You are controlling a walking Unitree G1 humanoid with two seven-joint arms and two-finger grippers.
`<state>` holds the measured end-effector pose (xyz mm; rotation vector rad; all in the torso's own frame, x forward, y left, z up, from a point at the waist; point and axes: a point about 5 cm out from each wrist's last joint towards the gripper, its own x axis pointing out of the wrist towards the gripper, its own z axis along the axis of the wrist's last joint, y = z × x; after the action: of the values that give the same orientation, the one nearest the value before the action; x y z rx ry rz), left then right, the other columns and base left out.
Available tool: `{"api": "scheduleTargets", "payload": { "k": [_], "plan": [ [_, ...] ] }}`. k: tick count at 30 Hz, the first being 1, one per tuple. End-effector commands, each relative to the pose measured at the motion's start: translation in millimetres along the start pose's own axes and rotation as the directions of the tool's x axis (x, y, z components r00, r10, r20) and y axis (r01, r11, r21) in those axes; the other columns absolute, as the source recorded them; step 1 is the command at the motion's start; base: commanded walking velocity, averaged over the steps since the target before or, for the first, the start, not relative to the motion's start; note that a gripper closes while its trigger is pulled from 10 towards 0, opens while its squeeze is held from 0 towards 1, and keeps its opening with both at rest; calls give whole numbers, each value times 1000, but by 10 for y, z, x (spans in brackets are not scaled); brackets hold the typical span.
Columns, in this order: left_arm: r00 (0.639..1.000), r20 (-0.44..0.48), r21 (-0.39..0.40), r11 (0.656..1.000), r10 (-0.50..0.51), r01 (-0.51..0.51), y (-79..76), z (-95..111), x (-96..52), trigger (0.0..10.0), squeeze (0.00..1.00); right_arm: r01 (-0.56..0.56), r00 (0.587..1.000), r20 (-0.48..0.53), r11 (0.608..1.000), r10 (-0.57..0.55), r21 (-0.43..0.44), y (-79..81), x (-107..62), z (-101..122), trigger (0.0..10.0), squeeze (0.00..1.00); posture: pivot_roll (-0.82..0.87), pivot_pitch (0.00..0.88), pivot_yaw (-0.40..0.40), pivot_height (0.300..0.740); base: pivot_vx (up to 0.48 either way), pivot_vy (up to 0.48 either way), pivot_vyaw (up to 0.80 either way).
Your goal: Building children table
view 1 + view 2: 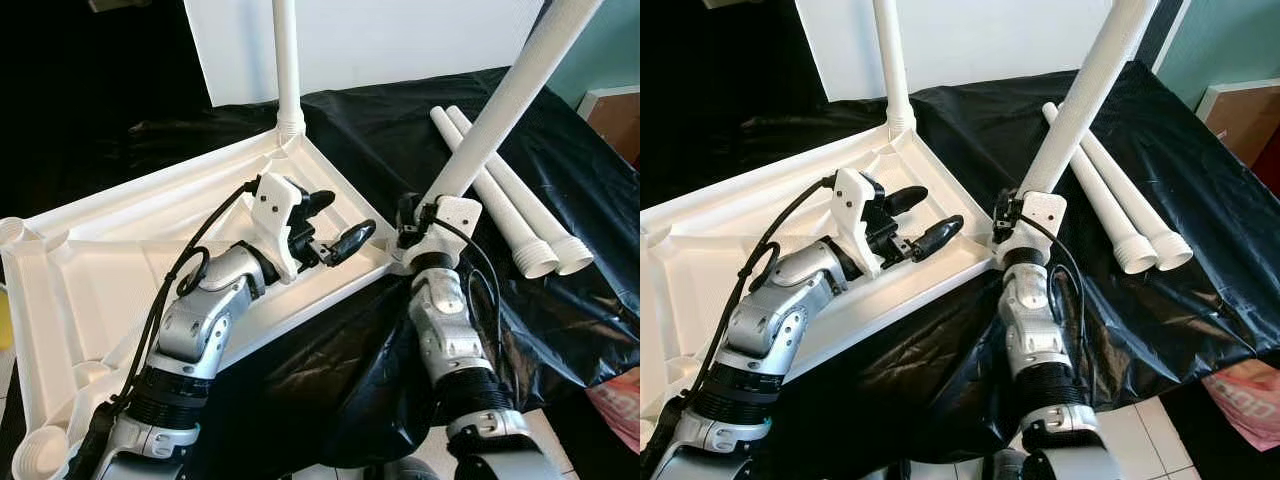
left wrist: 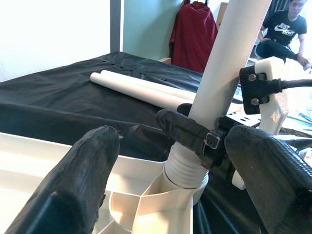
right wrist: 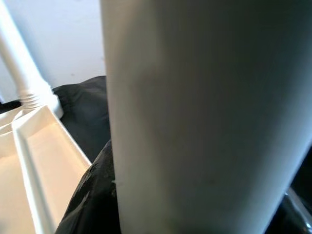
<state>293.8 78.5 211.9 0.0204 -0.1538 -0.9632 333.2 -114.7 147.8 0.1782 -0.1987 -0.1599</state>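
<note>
Seating tilted white plastic tube leg in upturned white plastic table's corner socket | right hand clamped low on it | left hand apart, empty | light, stiff, slick; hold near threaded base.

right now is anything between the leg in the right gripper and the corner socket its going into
Nothing visible. The right gripper is shut on the tilted leg, whose threaded end already sits in the corner socket of the upturned tabletop. The open left gripper hovers beside it, not in between.

Upturned white tabletop bears two legs; two spare legs beside.
</note>
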Motion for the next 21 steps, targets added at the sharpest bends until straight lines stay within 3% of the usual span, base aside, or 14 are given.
{"api": "scheduleTargets", "payload": {
  "k": [1, 3, 4, 5, 7, 11, 13, 14, 15, 16, 21],
  "plan": [
    [999, 5, -3, 999, -39, 39, -36, 3, 22, 10000, 0, 55, 986, -157, 997, -63, -56, -134, -123, -326, 10000, 0, -12, 108, -2, 740, 0, 0, 0],
    [999, 5, -3, 999, -39, 39, -36, 3, 22, 10000, 0, 55, 986, -157, 997, -63, -56, -134, -123, -326, 10000, 0, -12, 108, -2, 740, 0, 0, 0],
    [999, 7, 0, 999, -40, 40, -34, 9, 32, 10000, 0, 17, 996, -87, 993, -27, -115, -93, -104, -217, 10000, 0, -9, 102, -4, 740, 0, 0, 0],
    [999, 7, 0, 999, -40, 40, -34, 9, 32, 10000, 0, 17, 996, -87, 993, -27, -115, -93, -104, -217, 10000, 0, -9, 102, -4, 740, 0, 0, 0],
    [999, 11, 2, 999, -37, 37, -24, 21, 33, 10000, 0, -38, 999, 16, 987, 41, -158, -33, -85, -36, 10000, 0, -7, 98, -7, 740, 0, 0, 0],
    [999, 22, 10, 999, -40, 40, -17, 41, 32, 10000, 0, -78, 991, 92, 982, 95, -171, 23, -76, 134, 10000, 0, -6, 96, -8, 740, 0, 0, 0],
    [997, 38, -38, 997, -62, 64, -11, 59, 32, 10000, 0, -100, 983, 132, 979, 125, -177, 39, -54, 266, 10000, 0, -6, 93, -10, 740, 0, 0, 0],
    [997, 46, -44, 997, -65, 67, -3, 74, 38, 10000, 259, -112, 980, 144, 977, 140, -183, 45, -37, 321, 10000, 0, -7, 90, -10, 740, 0, 0, 0],
    [997, 46, -44, 997, -65, 67, -3, 74, 38, 10000, 259, -112, 980, 144, 977, 140, -183, 45, -37, 321, 10000, 0, -7, 90, -10, 740, 0, 0, 0],
    [995, 59, -53, 995, -84, 88, -7, 98, 43, 10000, 1000, -146, 975, 141, 972, 173, -185, 60, -19, 365, 10000, 0, -8, 88, -11, 740, 0, 0, 0],
    [989, 77, -55, 990, -123, 127, -21, 139, 57, 10000, 1000, -196, 966, 128, 961, 223, -196, 73, 14, 422, 10000, 0, -11, 83, -10, 740, 0, 0, 0]
  ]
}}
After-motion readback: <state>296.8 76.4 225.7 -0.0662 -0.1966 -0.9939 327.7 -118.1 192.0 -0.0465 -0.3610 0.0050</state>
